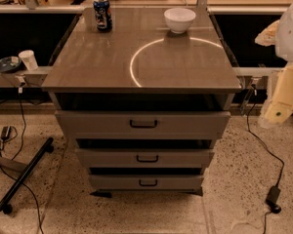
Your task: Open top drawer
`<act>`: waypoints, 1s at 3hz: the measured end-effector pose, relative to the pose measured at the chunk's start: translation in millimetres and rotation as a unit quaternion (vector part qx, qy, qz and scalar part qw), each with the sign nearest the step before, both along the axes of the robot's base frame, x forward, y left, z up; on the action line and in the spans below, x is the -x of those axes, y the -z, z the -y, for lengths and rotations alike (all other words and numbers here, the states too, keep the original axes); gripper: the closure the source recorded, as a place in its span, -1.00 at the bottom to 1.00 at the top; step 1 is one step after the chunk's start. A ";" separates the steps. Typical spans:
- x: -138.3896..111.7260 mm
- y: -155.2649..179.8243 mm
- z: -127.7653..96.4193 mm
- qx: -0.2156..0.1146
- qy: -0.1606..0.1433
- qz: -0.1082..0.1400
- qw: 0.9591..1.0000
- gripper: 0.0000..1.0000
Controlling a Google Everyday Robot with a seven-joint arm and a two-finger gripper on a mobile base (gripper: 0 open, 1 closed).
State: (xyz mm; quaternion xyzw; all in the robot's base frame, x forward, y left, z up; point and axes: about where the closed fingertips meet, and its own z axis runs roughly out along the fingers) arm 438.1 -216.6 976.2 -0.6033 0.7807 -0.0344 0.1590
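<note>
On the speckled floor [234, 169] nearest you, a black power brick [273, 199] lies at right with its cable [263, 147] trailing up towards the table's right corner. At left, a black wheeled bar [24, 174] slants across the floor among loose leads.

Above them rise three grey drawer fronts. The bottom drawer [112, 182] and the middle drawer [107, 158] are the narrower two. The top drawer [97, 125] sits directly under the table [88, 72], the widest and tallest front, with its dark bail handle [143, 124] at the centre and a dark band showing above its upper edge.

Your pincer [279, 106], a cream-coloured piece below the white arm [290, 30], hangs at the right edge of the view. It is higher than the table top and well apart from the handle. You cannot tell whether it is wide or narrow. The cable drops between it and the drawer's right end.

On the table's far edge stand a blue drink can [102, 13] at left and a white bowl [179, 19] at right, with a bright arc of reflected light [136, 62] on the glossy surface in front of the bowl.

On a ledge to the left sit a paper cup [28, 60] and a dark dish [7, 64].
</note>
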 end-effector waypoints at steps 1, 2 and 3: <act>0.7 1.8 0.2 -0.002 0.001 0.001 1.000 -1.00; 3.3 8.6 1.0 -0.009 0.004 0.003 1.000 -1.00; 9.2 27.6 0.7 -0.027 0.006 -0.001 1.000 -1.00</act>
